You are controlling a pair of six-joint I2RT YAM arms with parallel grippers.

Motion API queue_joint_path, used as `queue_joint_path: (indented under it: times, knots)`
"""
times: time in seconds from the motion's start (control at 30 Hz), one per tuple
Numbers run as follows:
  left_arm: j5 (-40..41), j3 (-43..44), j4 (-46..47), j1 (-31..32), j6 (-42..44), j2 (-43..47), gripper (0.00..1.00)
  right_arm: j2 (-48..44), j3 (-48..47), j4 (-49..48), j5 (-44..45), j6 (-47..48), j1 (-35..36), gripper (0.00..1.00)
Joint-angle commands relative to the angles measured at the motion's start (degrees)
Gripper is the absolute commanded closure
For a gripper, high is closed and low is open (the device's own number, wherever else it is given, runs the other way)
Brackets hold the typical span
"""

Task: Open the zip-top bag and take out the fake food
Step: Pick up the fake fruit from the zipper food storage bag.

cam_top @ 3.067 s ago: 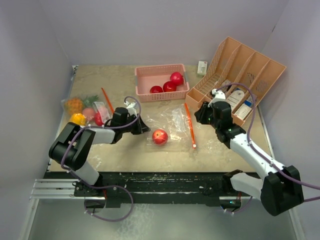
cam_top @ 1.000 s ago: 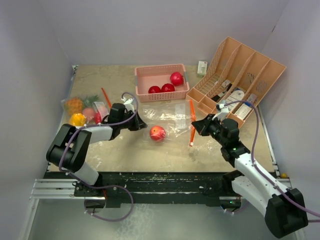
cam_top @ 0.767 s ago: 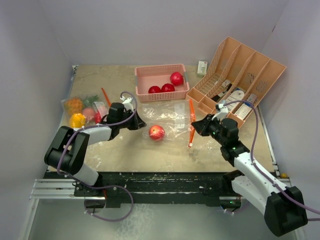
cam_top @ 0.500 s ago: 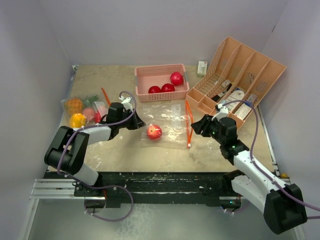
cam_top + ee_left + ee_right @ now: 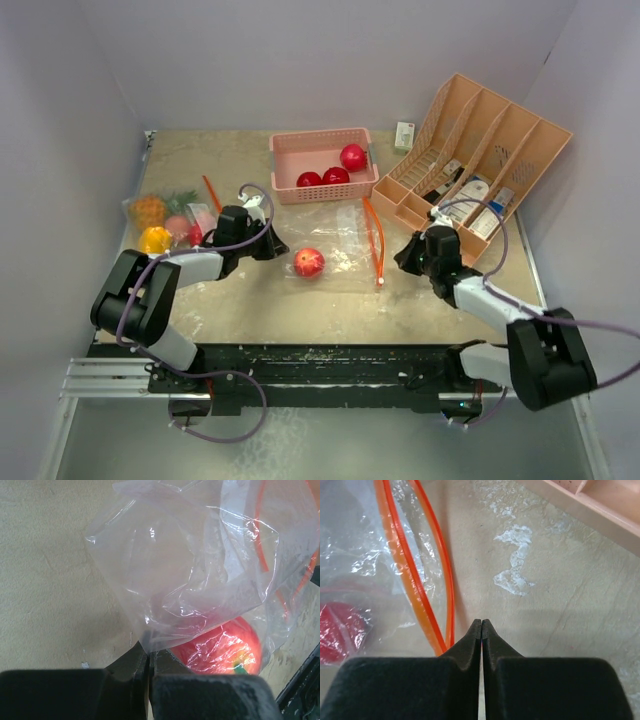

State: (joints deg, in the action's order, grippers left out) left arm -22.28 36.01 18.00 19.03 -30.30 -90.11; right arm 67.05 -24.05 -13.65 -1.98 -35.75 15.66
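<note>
The zip-top bag [image 5: 345, 232] lies in the middle of the surface [image 5: 250, 300], in front of the pink basket [image 5: 322, 191]. One red fake fruit [image 5: 308, 262] is inside it, near the end that points to the left arm.

What has changed just now is on the right side. The right tool [image 5: 481, 622] was at the orange zip strips [image 5: 407, 575] a moment ago. It has let them go and drawn back a little. Its two fingers are now pressed together with nothing between them, and the strips lie just beside its tips. The strips stand apart from each other, so the mouth looks open. I think the opening step is done and the fruit must come out next.

The left tool [image 5: 149, 652] is closed tight on the clear film at the bag's shut end. The film is crumpled and shiny. The fruit is glossy red with a little yellow and green.
</note>
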Motion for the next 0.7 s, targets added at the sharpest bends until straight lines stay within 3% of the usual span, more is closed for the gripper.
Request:
queue_joint_path:
  times: [0.0,0.2,0.33,0.47,0.67]
  knots:
    - [0.6,1.9,1.4,-0.4,2.0,-0.1,1.0,7.3,-4.6,-8.5,0.4,-0.4,-0.6,1.0]
    - [0.4,1.7,2.1,-0.5,1.9,-1.0,1.0,16.5,-5.0,-22.7,-10.7,1.5,-0.8,1.0]
    - [-0.1,1.8,2.7,-0.4,1.7,-1.3,1.0,17.1,-4.0,-30.0,-17.7,2.9,-0.7,1.0]
    - [-0.5,1.9,3.5,-0.4,0.6,-1.0,1.0,16.5,-3.2,-33.0,-22.3,3.3,-0.7,1.0]
    - [-1.5,3.9,4.3,-0.4,-1.6,1.3,1.0,17.4,-1.8,-37.1,-25.5,3.3,-0.7,0.92]
